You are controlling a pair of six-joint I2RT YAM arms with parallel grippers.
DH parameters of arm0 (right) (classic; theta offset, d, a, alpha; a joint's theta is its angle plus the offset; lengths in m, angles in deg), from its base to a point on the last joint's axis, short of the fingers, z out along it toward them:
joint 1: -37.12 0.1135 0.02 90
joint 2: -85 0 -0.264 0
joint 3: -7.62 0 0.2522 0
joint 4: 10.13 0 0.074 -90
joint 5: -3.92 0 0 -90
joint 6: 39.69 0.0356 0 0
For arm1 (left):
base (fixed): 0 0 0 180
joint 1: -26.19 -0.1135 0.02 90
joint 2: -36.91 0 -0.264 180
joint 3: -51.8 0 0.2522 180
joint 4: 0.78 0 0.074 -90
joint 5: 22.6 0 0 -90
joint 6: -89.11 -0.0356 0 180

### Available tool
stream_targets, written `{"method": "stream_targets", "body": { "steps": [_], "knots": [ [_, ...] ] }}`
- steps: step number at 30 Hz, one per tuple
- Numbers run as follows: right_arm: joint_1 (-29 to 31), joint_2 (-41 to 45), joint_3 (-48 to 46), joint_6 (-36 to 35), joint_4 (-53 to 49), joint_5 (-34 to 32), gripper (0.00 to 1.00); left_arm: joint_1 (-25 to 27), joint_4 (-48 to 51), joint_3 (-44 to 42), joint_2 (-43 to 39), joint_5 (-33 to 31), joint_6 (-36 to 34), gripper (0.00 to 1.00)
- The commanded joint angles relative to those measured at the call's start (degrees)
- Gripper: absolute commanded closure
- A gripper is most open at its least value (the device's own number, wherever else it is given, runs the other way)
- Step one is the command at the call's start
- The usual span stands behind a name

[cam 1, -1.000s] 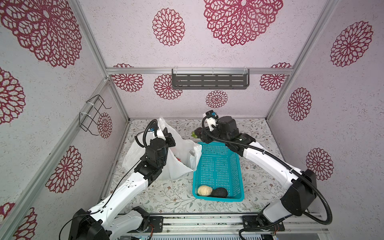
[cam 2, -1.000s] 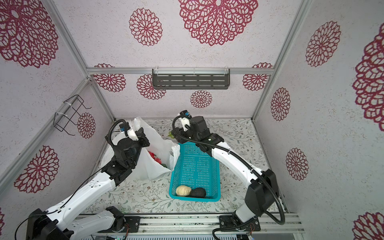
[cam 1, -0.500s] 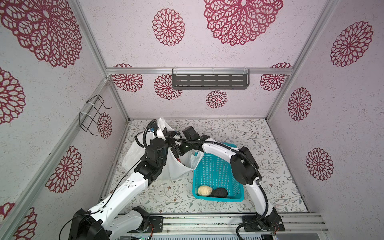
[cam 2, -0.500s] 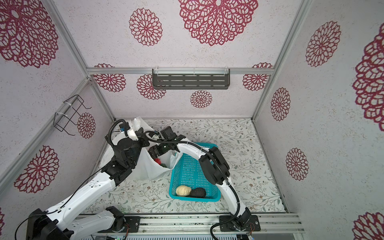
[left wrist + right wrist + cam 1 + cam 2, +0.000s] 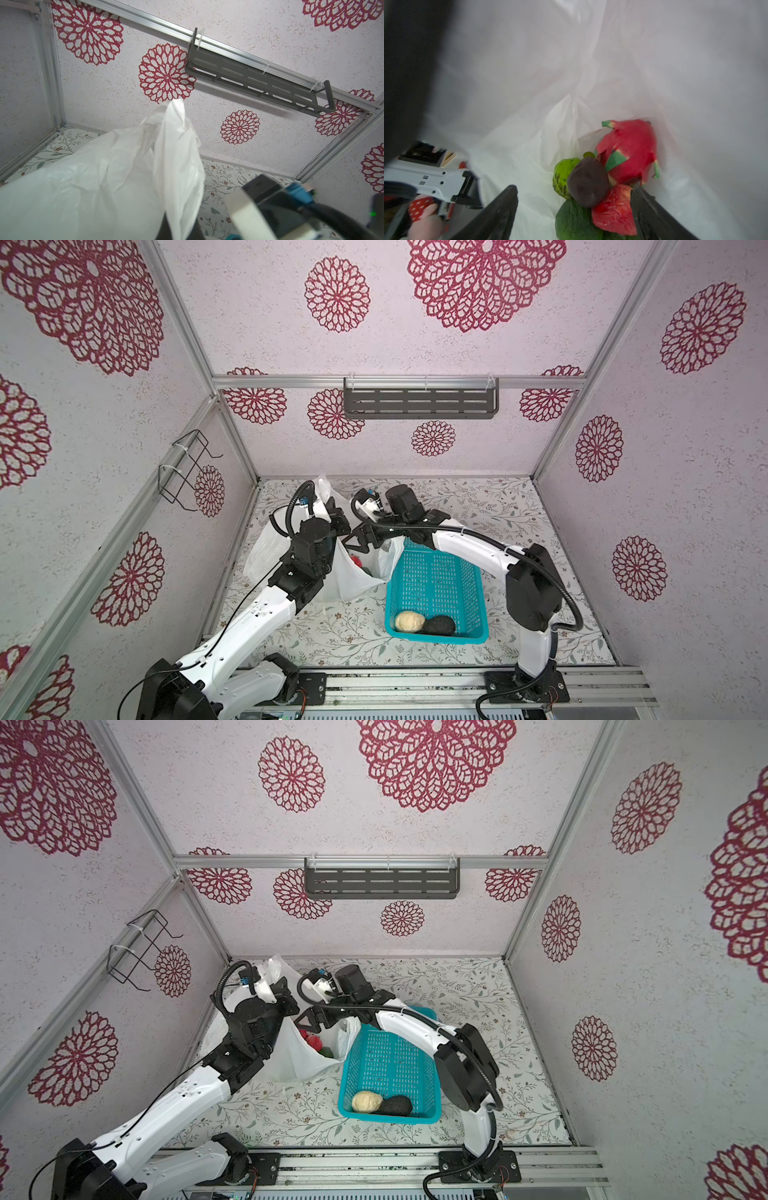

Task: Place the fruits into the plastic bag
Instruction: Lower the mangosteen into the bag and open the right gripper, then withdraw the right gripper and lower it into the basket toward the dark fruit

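The white plastic bag (image 5: 353,580) (image 5: 299,1056) stands left of the basket with its mouth held up. My left gripper (image 5: 336,518) (image 5: 178,228) is shut on a strip of its upper edge. My right gripper (image 5: 361,539) (image 5: 574,187) hangs open over the mouth, touching nothing. Inside lie a red-pink dragon fruit (image 5: 631,145), a dark brown fruit (image 5: 587,182), a bumpy green one (image 5: 562,174), a dark green one (image 5: 575,222) and a red piece (image 5: 612,209). A cream-yellow lump (image 5: 409,621) and a dark avocado (image 5: 439,626) lie in the basket's near end.
The turquoise perforated basket (image 5: 436,572) (image 5: 390,1065) sits right of the bag, under my right forearm. A grey shelf (image 5: 419,404) hangs on the back wall and a wire rack (image 5: 187,472) on the left wall. Both wrists crowd together above the bag.
My right arm swung left from the basket's far end to over the bag mouth, and its jaws opened wide. My left gripper kept its hold on the bag.
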Motion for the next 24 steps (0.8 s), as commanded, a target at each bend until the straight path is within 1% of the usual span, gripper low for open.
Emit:
{"method": "stream_targets", "body": {
  "steps": [1, 4, 7, 12, 15, 18, 21, 24],
  "knots": [
    [-0.67, 5.91, -0.01, -5.62, -1.68, -11.63, 0.13, 0.34, -0.87, -0.39, -0.67, -0.97, 0.54, 1.0],
    [-1.19, 9.47, -2.27, -7.02, -2.51, -17.08, 0.12, 0.35, -0.87, -0.12, -0.51, -1.21, 0.25, 1.0],
    [-2.37, 14.45, -6.34, -7.07, -2.13, -19.71, 0.12, 0.37, -0.9, -0.03, -0.54, -1.39, 0.16, 1.0],
    [-4.75, 25.93, -17.76, -6.87, -3.1, -22.45, 0.11, 0.37, -0.9, -0.11, -0.46, -1.68, -0.11, 1.0],
    [-5.0, 31.24, -22.87, -8.05, -9.71, -22.76, 0.11, 0.32, -0.87, 0.14, 0.07, -2.16, -0.83, 1.0],
    [-4.75, 33.92, -26.64, -8.98, -18.55, -20.4, 0.12, 0.22, -1.27, 0.66, 1.18, -2.1, -1.32, 1.0],
    [-2.82, 34.55, -30.11, -9.85, -25.94, -20.39, 0.13, 0.27, -1.92, 1.44, 2.63, -1.46, -1.34, 1.0],
    [0.54, 32.0, -30.71, -11.55, -35.13, -22.54, 0.14, 0.23, -2.36, 2.45, 3.96, -0.71, -1.34, 1.0]
  ]
}}
